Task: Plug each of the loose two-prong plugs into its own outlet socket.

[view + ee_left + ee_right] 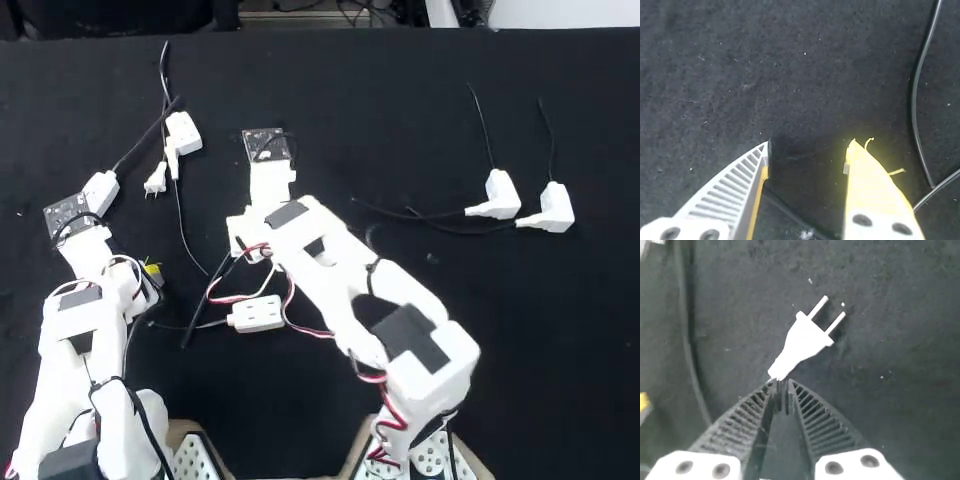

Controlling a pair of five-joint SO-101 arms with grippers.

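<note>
My right gripper (pixel 782 385) is shut on the tail of a white two-prong plug (pixel 807 335), whose prongs point away just above the black cloth. In the high view the right arm (pixel 300 235) reaches over the table's middle, and the white outlet socket block (pixel 256 315) lies just in front of it. My left gripper (pixel 807 145) stands open over bare cloth, one finger white and the other yellow (pixel 870 185). The left arm (pixel 85 265) stands at the left. Another small white plug (pixel 155 182) lies at the back left. Two angled white plugs (pixel 500 195) (pixel 555 207) lie at the right.
A white adapter (pixel 183 132) and a white connector (pixel 100 190) on a black cable lie at the back left. Thin black cords trail from the right-hand plugs toward the back. A black cable (pixel 917 115) runs beside the left gripper. Red and white arm wires loop near the socket block.
</note>
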